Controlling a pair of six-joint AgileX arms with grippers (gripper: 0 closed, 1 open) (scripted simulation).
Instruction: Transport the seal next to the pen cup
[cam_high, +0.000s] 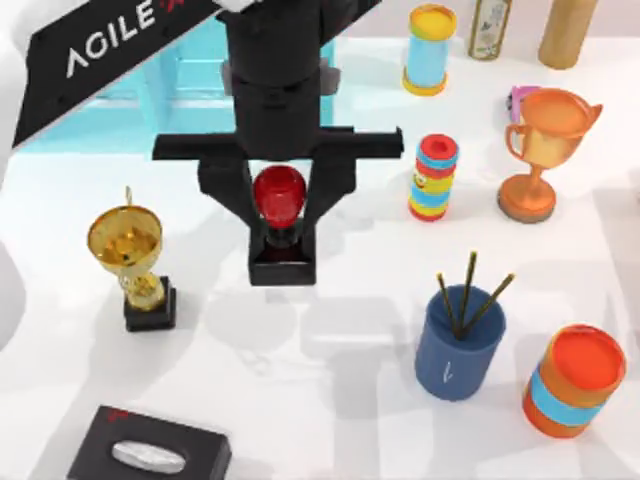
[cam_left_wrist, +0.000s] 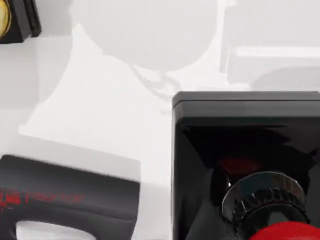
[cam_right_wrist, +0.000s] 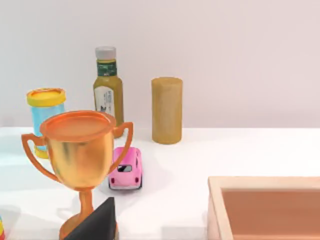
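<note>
So the left hand (cam_high: 277, 200) is sitting right over the seal (cam_high: 279, 225), fingers closed in on either side of its red ball knob, and it looks like it's got a proper grip on it. Whether the black square base is still on the white counter (cam_high: 330, 400) or just lifted off is hard to call from above. The thing that matters for the next move: the pen cup (cam_high: 459, 345) is off to the seal's right and nearer the camera edge of the counter, well apart from it, with open counter between them. The seal stands upright, so it just needs carrying that way and setting down on the bare patch just left of the pen cup. The right arm is parked near the copper trophy (cam_right_wrist: 80, 155).
</note>
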